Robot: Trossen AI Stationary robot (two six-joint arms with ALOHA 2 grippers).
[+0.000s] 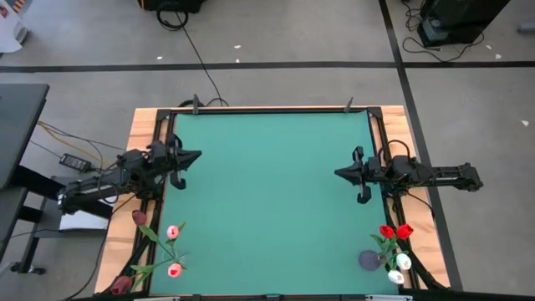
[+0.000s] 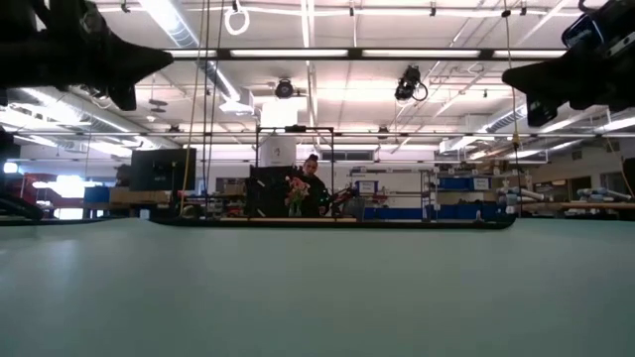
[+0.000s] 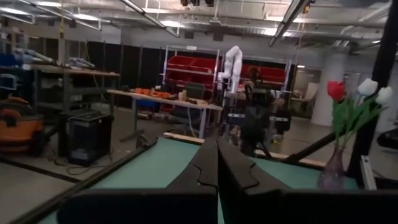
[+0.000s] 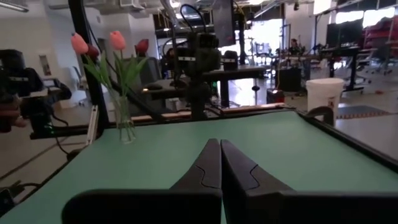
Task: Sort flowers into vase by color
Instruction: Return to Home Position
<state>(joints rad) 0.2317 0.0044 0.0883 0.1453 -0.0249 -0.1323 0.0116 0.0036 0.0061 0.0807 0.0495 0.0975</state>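
Left jaws, right jaws pinched together, empty, parked at green-topped desk [image 1: 267, 184] sides. Pink, dark-red artificial tulips [image 1: 172, 232] in clear glass vase [image 4: 124, 127] near-left; red, white tulips [image 1: 387, 232] in violet vase [image 1: 368, 260] near-right; sorting looks finished.

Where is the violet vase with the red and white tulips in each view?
High view: violet vase at the picture's lower right, near the right arm.
Low view: not in it.
Left wrist view: across the table, beside the right arm.
Right wrist view: not in it; the clear vase there holds pink tulips.
Shared landmark: the right arm.
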